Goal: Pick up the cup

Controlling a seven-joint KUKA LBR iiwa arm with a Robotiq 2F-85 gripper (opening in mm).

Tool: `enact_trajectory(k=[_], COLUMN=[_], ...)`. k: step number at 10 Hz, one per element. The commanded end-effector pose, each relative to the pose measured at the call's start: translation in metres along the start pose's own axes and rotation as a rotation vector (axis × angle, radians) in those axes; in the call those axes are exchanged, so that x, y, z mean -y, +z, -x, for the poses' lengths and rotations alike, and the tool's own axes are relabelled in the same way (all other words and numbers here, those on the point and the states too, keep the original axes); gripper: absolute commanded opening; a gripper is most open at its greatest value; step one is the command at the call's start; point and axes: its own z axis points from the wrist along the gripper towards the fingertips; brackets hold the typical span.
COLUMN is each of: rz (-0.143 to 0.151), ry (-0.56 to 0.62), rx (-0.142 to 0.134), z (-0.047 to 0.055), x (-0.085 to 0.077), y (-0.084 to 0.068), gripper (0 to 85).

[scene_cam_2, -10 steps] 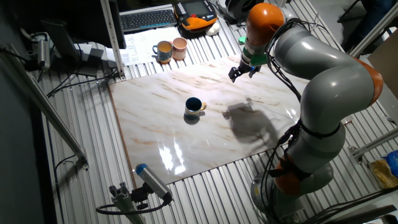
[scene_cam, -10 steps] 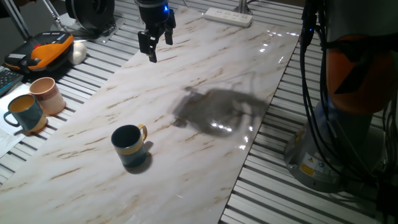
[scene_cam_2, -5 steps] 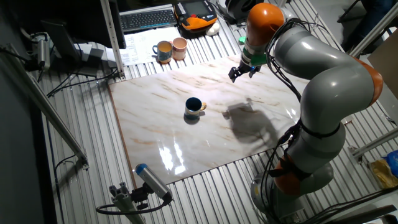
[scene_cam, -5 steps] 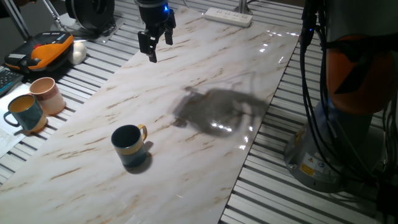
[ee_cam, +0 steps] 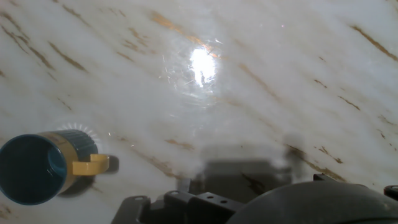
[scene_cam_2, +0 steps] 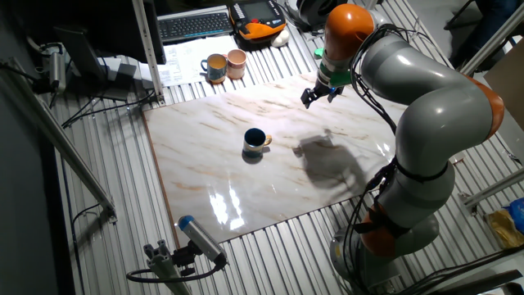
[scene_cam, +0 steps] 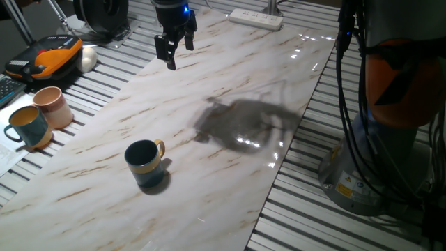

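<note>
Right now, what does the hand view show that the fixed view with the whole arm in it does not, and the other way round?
Only the hand view shows a glare spot on the marble table close up.

Only that fixed view shows the grey and orange arm, the gripper high above the far side of the table, two more mugs beyond the marble, and a keyboard.

Both show the cup upright on the marble with its yellow handle, away from the fingers.
</note>
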Motion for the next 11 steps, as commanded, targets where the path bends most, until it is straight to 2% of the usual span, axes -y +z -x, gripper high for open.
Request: enact_trajectory(k=[1, 11], rz=[-0.005, 0.002], ry=[-0.004, 0.013], rx=[-0.039, -0.031], z=[0.0002, 0.0023], x=[0.0, -0.002], y=[-0.0004, -0.0058], gripper=[0.0, 0.0])
